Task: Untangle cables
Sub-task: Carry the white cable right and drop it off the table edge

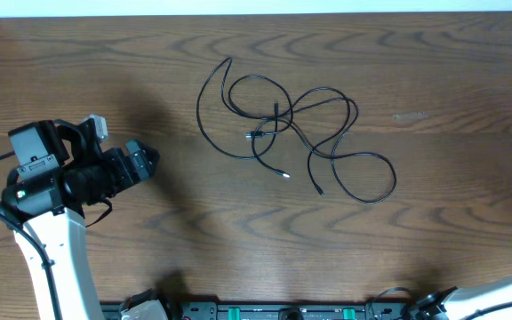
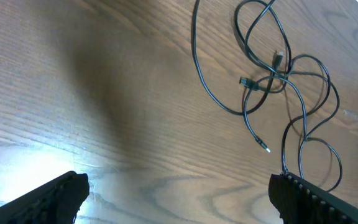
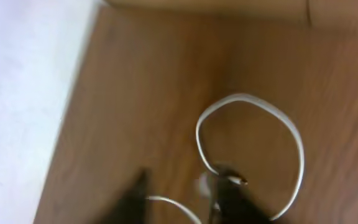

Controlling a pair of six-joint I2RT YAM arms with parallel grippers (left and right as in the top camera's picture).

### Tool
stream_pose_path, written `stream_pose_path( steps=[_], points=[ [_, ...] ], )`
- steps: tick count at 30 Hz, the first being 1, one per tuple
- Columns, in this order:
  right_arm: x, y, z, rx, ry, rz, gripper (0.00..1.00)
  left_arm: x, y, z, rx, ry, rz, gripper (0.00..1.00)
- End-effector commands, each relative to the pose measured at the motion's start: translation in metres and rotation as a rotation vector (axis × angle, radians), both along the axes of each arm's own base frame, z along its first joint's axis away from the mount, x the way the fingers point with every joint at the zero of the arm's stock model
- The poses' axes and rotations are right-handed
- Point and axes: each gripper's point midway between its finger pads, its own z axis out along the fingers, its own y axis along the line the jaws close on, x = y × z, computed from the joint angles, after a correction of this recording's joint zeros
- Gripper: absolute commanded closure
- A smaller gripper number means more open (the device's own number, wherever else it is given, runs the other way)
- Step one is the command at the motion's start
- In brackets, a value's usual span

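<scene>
Wooden table (image 1: 434, 62), dark grain.

Black cables (image 1: 292, 124): a loose tangle lying flat a little past the middle of the table, towards its far edge.
- Thin, glossy black cords, all of like thickness.
- A tall narrow loop rises at the left of the heap, and a wide rounded loop trails out at the lower right.
- The strands cross and knot in the centre; how many separate cords there are, I cannot tell.
- Small plug ends show: one with a silvery tip pokes out below the knot, another dark one lies just to its right, and one sits in the crossing itself.
- The left wrist view shows the same heap (image 2: 272, 74) in the upper right of its field.

Left gripper (image 1: 145, 160): at the left side of the table, well apart from the tangle and pointed towards it. In its own camera (image 2: 178, 180) the jaws stand spread wide with only bare wood between them. It grips nothing.

White cable (image 3: 250, 99): a thin white cord curled in one round loop near a table corner, with a small plug end at the bottom of the loop.

Right gripper (image 3: 182, 183): dark fingers sit just beside that plug. The view is badly blurred, but the jaws are parted a little; I cannot tell whether they have the cord.
</scene>
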Motion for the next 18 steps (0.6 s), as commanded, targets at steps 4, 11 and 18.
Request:
stream_pose_path(
  steps=[4,11,18],
  points=[
    [0.001,0.029,-0.052,0.220,0.049,0.041,0.01,0.001,-0.001,0.008,0.004,-0.027,-0.017,0.02],
    [-0.009,0.071,-0.057,0.430,0.101,0.014,0.01,0.001,-0.001,0.008,0.004,-0.027,-0.017,0.02],
    [0.014,0.153,-0.047,0.525,0.138,0.283,0.01,0.001,-0.001,0.008,0.011,-0.032,-0.028,0.02]
  ],
)
